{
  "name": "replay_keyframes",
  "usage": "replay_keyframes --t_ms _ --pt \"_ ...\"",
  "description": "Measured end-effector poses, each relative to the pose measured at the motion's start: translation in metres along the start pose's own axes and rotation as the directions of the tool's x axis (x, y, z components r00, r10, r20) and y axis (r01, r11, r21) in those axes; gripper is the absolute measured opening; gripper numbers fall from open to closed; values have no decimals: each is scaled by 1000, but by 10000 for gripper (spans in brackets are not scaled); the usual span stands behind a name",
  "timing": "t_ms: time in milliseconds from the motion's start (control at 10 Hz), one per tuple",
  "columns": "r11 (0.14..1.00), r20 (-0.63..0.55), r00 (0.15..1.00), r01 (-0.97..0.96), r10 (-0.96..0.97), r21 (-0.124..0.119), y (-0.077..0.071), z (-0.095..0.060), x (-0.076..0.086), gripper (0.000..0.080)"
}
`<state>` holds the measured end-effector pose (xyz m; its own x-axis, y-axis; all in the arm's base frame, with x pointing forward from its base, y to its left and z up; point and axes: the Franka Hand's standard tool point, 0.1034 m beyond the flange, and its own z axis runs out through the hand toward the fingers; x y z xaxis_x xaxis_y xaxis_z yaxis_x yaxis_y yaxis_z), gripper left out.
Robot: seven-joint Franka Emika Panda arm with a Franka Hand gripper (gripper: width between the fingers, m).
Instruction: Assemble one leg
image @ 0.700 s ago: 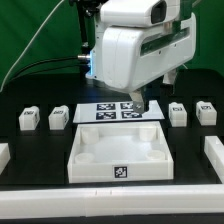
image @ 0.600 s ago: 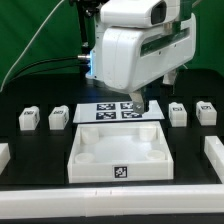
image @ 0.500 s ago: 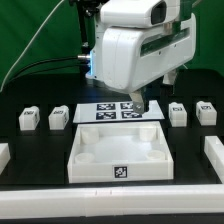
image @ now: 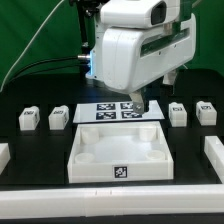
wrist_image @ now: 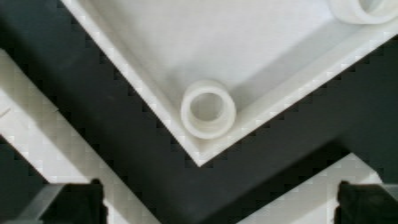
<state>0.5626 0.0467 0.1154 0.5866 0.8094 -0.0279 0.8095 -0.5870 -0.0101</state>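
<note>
Gripper (image: pixel 138 104) hangs well above the white frame (image: pixel 105 111), at the frame's near corner on the exterior view's right, just in front of the white panel (image: pixel 118 152). In the wrist view both fingers (wrist_image: pixel 57 198) show as dark tips spread wide, with black table (wrist_image: pixel 107 130) and parts of the white frame between them, so the jaws are parted and hold nothing. The same view shows a panel corner with a round socket (wrist_image: pixel 208 108) in it.

No leg is in the grip. All four lie on their sides on the table in a row level with the marker board. The nearest leg (image: pixel 178 114) is well behind the gripper on the exterior view's right, not touching it. A second leg (image: pixel 206 111) is just beyond it. The two other legs (image: pixel 59 117) (image: pixel 29 119) sit well apart from the gripper, past the board on the exterior view's left.
</note>
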Motion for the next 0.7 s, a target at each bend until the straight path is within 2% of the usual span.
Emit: replay_keyframes --t_ms 300,400,600,700 --pt "1000 -2 1000 14 -14 -1 -1 1 -2 650" --pt "999 0 999 38 -38 1 -9 7 -11 650" --pt "988 16 988 154 -154 23 -27 19 -37 650" --pt "975 8 975 222 -222 21 -33 27 -48 650"
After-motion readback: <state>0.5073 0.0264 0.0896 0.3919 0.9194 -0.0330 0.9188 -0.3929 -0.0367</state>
